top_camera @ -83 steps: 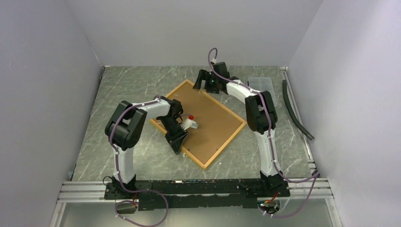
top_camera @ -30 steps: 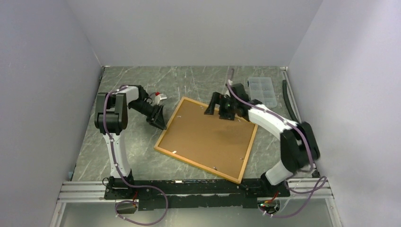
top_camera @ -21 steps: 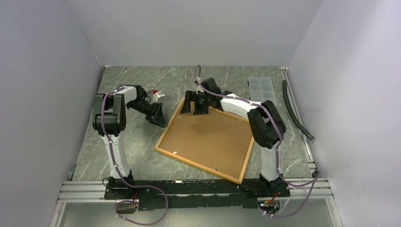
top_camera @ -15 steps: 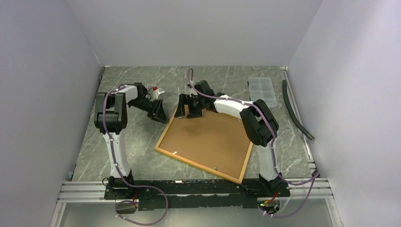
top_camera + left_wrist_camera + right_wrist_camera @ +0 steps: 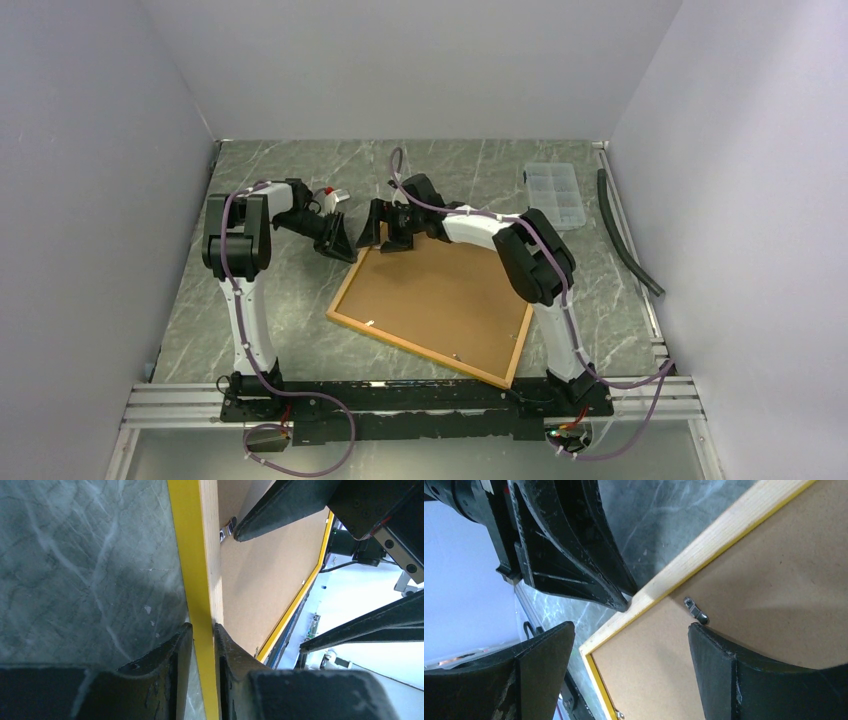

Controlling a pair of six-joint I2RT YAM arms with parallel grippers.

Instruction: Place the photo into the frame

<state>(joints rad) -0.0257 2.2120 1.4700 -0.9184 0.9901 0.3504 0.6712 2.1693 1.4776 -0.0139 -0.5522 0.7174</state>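
Note:
The frame (image 5: 440, 300) lies back-up on the table, showing its brown backing board and a thin yellow and wood border. My left gripper (image 5: 345, 243) is at the frame's left edge. In the left wrist view its jaws (image 5: 202, 630) are shut on the yellow edge (image 5: 192, 555). My right gripper (image 5: 385, 225) hovers open over the same edge, its fingers (image 5: 630, 630) spread wide above the backing board (image 5: 774, 570). A small metal tab (image 5: 696, 611) sits close to one fingertip. The photo is out of view.
A clear compartment box (image 5: 553, 187) stands at the back right. A black hose (image 5: 625, 235) lies along the right wall. The two grippers are almost touching at the frame's left edge. Grey walls close in three sides.
My right gripper has moved left to the frame's left edge. The left gripper has closed in on the frame's edge there.

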